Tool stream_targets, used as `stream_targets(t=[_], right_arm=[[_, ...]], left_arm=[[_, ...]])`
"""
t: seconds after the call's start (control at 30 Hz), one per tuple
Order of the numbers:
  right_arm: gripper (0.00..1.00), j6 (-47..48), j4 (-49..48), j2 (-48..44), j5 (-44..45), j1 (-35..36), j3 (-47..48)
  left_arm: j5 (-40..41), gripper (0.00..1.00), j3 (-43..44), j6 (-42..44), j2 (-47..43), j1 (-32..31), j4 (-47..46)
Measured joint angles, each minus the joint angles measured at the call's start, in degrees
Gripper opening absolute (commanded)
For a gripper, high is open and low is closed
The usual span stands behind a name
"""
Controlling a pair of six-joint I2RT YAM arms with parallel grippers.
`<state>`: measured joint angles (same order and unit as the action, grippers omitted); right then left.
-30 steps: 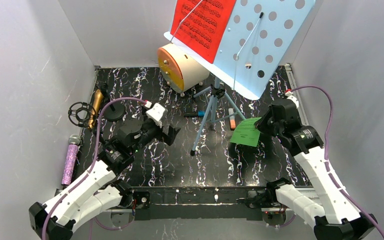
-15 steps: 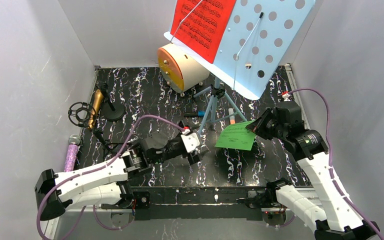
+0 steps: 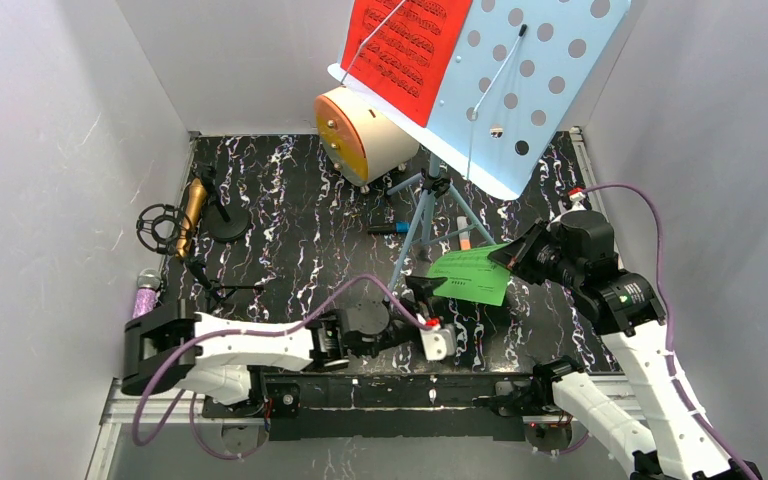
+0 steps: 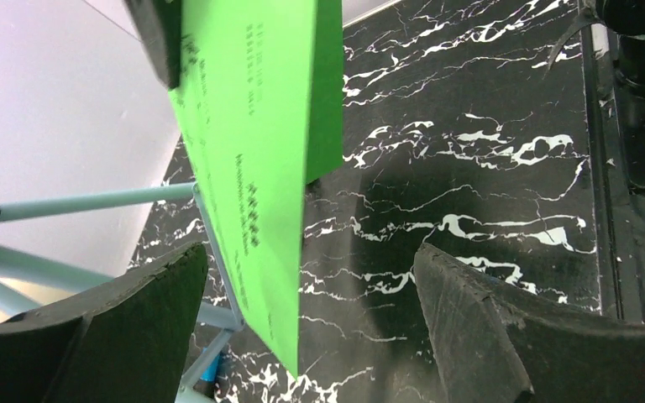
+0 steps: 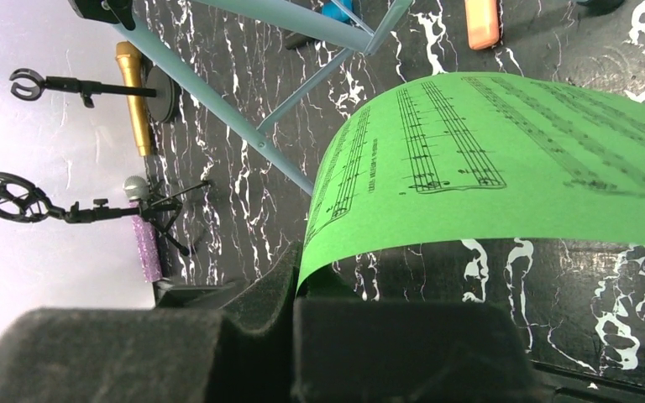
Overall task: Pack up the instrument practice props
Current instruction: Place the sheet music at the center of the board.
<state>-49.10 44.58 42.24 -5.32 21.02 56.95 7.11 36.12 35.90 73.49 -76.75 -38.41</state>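
My right gripper [image 3: 516, 258] is shut on one corner of the green music sheet [image 3: 473, 273] and holds it above the table; the sheet also shows in the right wrist view [image 5: 504, 159]. My left gripper [image 3: 422, 296] is open just left of the sheet, whose free edge hangs between the jaws in the left wrist view [image 4: 260, 168]. The red music sheet [image 3: 405, 45] rests on the pale-blue perforated stand [image 3: 535, 70]. The gold microphone [image 3: 192, 215] and the purple microphone [image 3: 144, 298] lie at the left with black mic tripods [image 3: 215, 285].
The round cream-and-orange cabinet [image 3: 360, 133] stands at the back behind the stand's tripod legs [image 3: 422, 225]. Blue and orange markers [image 3: 463, 237] lie near the legs. White walls close in the left, back and right.
My left arm has swung right along the near edge and brought its open gripper up to the green sheet. My right gripper has shifted the sheet slightly left.
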Motion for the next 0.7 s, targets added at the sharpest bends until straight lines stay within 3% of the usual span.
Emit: stream_targets(t=[0.37,0.7], right_arm=[[0.01,-0.52,-0.15,-1.49,-0.87,0.0,-1.57],[0.01,-0.92,-0.15,-1.75,-0.94,-0.02,-1.57]], left_arm=[[10.91,0.64,0.07,6.78,13.07,-3.63,-19.96],[13.7,0.52,1.36,10.16,18.67,-3.65,-27.5]])
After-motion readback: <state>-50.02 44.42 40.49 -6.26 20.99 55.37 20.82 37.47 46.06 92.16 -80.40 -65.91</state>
